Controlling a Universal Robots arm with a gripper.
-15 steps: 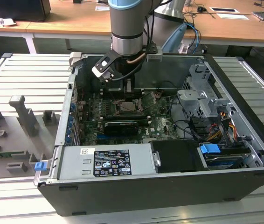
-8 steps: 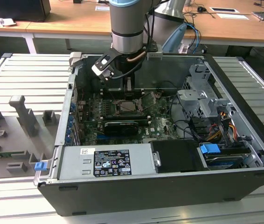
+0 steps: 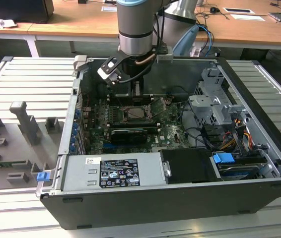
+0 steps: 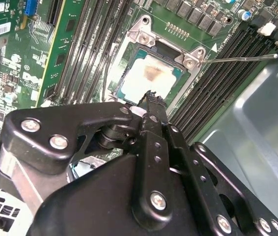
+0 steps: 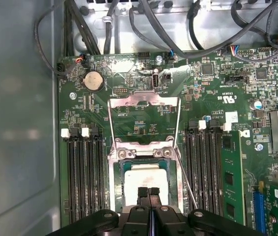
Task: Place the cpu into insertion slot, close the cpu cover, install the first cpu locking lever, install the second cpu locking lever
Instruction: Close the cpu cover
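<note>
**A:** Where's the chip?

**B:** The chip (image 5: 146, 178) lies flat in the socket (image 5: 113, 169), near the middle of the circuit board (image 5: 75, 103), between the two banks of memory slots (image 5: 82, 172). The second wrist view shows its pale top with a brownish smudge.

**A:** And the gripper?

**B:** The gripper (image 5: 149, 191) hangs right over the chip's near edge. Its jaws are pressed together with nothing between them. I can't quite tell whether the tips touch the chip or hover just above it.

**A:** The cover?

**B:** The cover (image 5: 144, 102) stands open. From the jaws it lies straight across the chip, on the far side of the socket, toward the board edge where the cables come in. Its hinge edge runs crosswise to the line of the fingers. In the exterior view it tilts up at the exterior view's right of the socket.

**A:** Any lever?

**B:** One thin lever (image 5: 186, 184) slants beside the socket, unlatched.
</note>
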